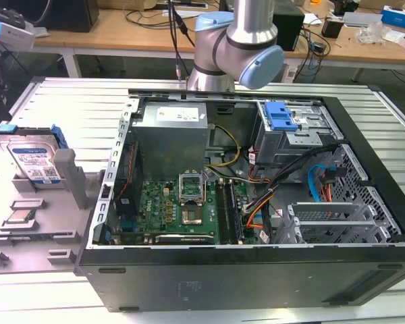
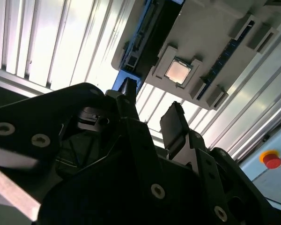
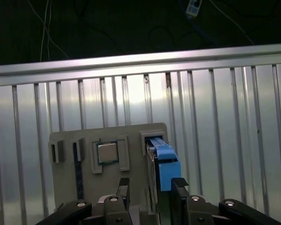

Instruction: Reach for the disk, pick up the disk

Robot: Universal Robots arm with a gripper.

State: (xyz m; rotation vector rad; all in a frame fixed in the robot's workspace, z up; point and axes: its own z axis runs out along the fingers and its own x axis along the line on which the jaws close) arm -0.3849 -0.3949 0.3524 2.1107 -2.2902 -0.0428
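The disk (image 1: 32,159) stands on edge in a grey holder (image 1: 67,177) at the exterior view's left, silver with a white-and-blue label and a bright blue bracket. In the first wrist view my gripper (image 3: 151,188) hangs open close to the disk (image 3: 166,162), which is seen edge-on, its blue bracket lying in line with the gap between the fingers. In the second wrist view the gripper (image 2: 151,105) is also open, and the disk (image 2: 152,35) is a dark slab with blue trim just beyond the fingertips. Nothing sits between the fingers.
A small square CPU chip (image 3: 107,153) rests in the same holder beside the disk. An open computer case (image 1: 243,196) with a blue-latched drive cage (image 1: 281,118) fills the ribbed metal table's middle. A red button (image 2: 270,159) shows in the second wrist view.
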